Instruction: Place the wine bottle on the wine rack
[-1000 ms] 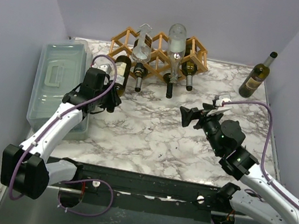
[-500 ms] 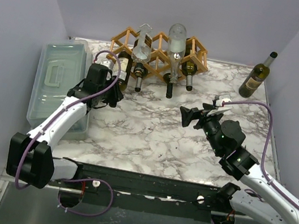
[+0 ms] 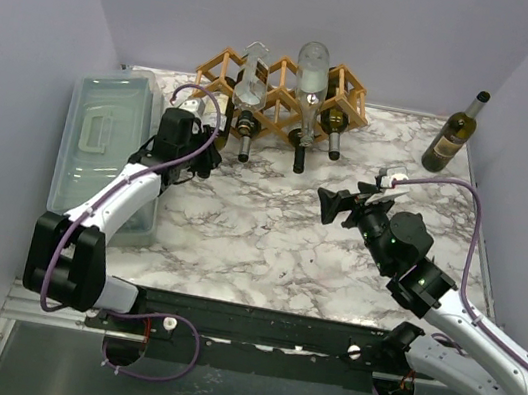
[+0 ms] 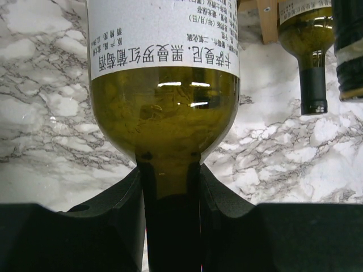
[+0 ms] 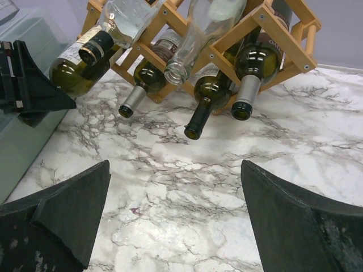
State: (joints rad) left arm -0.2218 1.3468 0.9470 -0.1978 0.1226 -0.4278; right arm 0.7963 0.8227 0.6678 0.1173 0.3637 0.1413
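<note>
My left gripper point(image 4: 170, 175) is shut on the neck of an olive-green wine bottle point(image 4: 164, 113) with a white label. The bottle lies nearly level, base first toward the left end of the wooden wine rack point(image 3: 283, 84). In the right wrist view the same bottle point(image 5: 67, 73) reaches the rack's point(image 5: 272, 28) lower left cell, with the left gripper point(image 5: 31, 90) behind it. From above, the left gripper point(image 3: 201, 152) sits just in front of the rack. My right gripper point(image 3: 345, 197) hovers mid-table, open and holding nothing point(image 5: 176, 215).
Several bottles rest in the rack, necks pointing at me, two of them clear glass. Another green bottle point(image 3: 454, 133) stands upright at the back right. A grey-green lidded box point(image 3: 100, 145) lies along the left edge beside my left arm.
My left arm has pushed forward toward the rack, carrying the bottle deeper into the left cell. The right arm has not moved.
</note>
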